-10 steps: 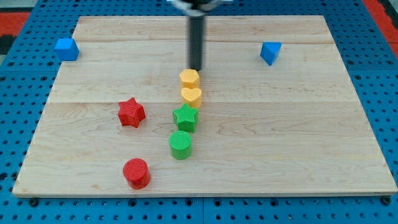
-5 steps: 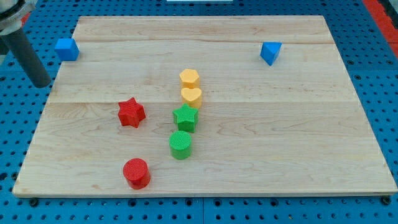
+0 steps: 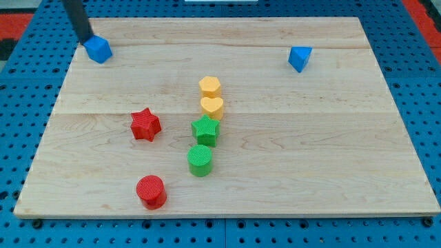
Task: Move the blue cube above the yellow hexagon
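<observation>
There are no jaws here, only my tip (image 3: 87, 40), which grips nothing. In the frame's upper half, the yellow hexagon (image 3: 210, 86) sits at centre on the surface (image 3: 310, 138). Farther, at upper left, my tip touches the blue cube's (image 3: 98, 49) left side, placed to shove it rightward toward the spot above the hexagon.

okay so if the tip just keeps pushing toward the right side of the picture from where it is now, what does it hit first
My tip sits at the view's left edge of the blue cube, apparently touching it, so the cube is met first. Beyond it, that line along the board's top looks free until roughly the other blue block, though depth is uncertain.
</observation>
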